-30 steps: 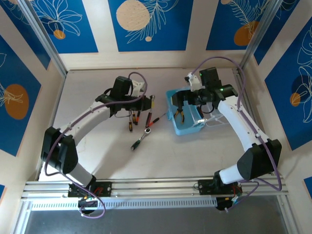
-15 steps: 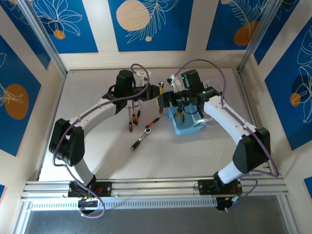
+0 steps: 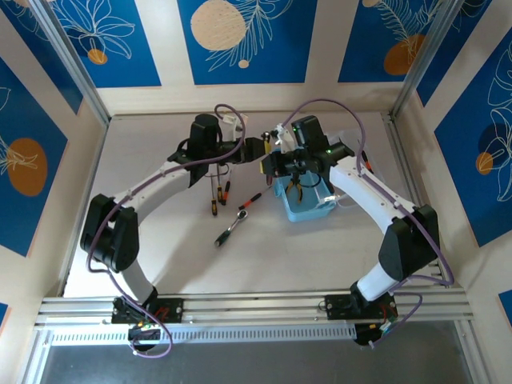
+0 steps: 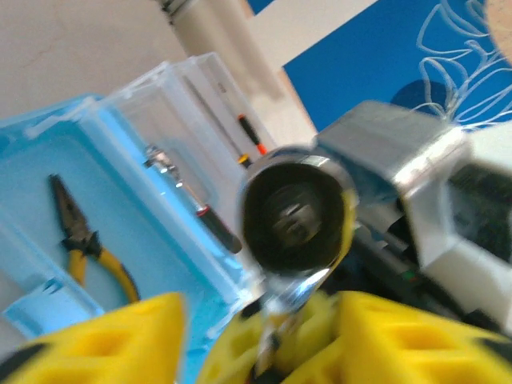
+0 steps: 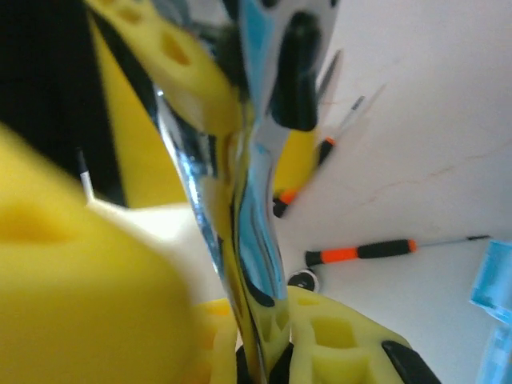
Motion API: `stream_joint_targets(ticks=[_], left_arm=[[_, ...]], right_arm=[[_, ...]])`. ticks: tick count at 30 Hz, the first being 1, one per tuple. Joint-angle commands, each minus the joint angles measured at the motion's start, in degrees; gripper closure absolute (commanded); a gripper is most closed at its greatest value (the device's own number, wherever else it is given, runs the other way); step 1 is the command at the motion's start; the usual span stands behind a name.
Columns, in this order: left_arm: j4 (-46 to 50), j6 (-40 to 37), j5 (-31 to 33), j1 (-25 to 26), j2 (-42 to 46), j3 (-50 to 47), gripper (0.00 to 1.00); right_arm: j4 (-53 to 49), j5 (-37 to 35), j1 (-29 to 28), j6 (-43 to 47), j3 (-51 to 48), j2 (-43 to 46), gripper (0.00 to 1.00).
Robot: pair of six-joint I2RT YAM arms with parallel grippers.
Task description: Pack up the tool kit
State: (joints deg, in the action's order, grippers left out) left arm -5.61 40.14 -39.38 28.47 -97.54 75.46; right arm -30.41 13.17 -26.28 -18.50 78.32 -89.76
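Observation:
A chrome ratchet wrench hangs in the air between both arms, just left of the light-blue case. My left gripper is opening to let go of its shaft, and its ring head points at the right arm. My right gripper is shut on the same wrench. Yellow-handled pliers lie in the case, whose clear lid is open. A second ratchet wrench and two red/black and two yellow/black screwdrivers lie on the table left of the case.
The case sits right of centre, its lid folded out to the right with slim tools beside it. One screwdriver lies on the table below the right gripper. Walls close in at the back and both sides.
The right arm swung left from over the case to meet the left gripper. The left gripper carried the wrench up and to the right, and only the right gripper now grips it.

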Motion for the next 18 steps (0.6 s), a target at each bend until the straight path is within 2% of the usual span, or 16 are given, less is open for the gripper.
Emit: stream_joint_targets(ticks=[1,2,6,9,13,18], left_arm=[[14.0,-9.3,7.8,-2.2,3.3,2.4,0.1],[17.1,-11.7,10.3,-2.9,4.1,2.8,0.0],[28.7,-19.3,20.3,-5.7,6.6,3.7,0.01],[32.7,-22.0,24.4,-6.7,7.7,2.6,0.0],[33.6,-22.8,26.3,-7.0,9.2,-0.8,0.0],[32.7,-21.7,25.7,-7.0,9.9,-4.9,0.0]], right_arm=[[-5.4,-3.4,4.3,3.6,1.7,3.9,1.0],[-7.0,-4.5,5.4,4.7,1.7,4.2,1.0],[-14.9,-13.2,10.0,9.0,2.2,3.9,1.0],[-18.9,-21.6,11.8,11.7,2.4,2.3,1.0],[-20.4,-28.9,13.1,14.0,1.8,0.2,1.0],[-19.8,-33.8,13.7,15.5,2.1,-2.5,1.0]])
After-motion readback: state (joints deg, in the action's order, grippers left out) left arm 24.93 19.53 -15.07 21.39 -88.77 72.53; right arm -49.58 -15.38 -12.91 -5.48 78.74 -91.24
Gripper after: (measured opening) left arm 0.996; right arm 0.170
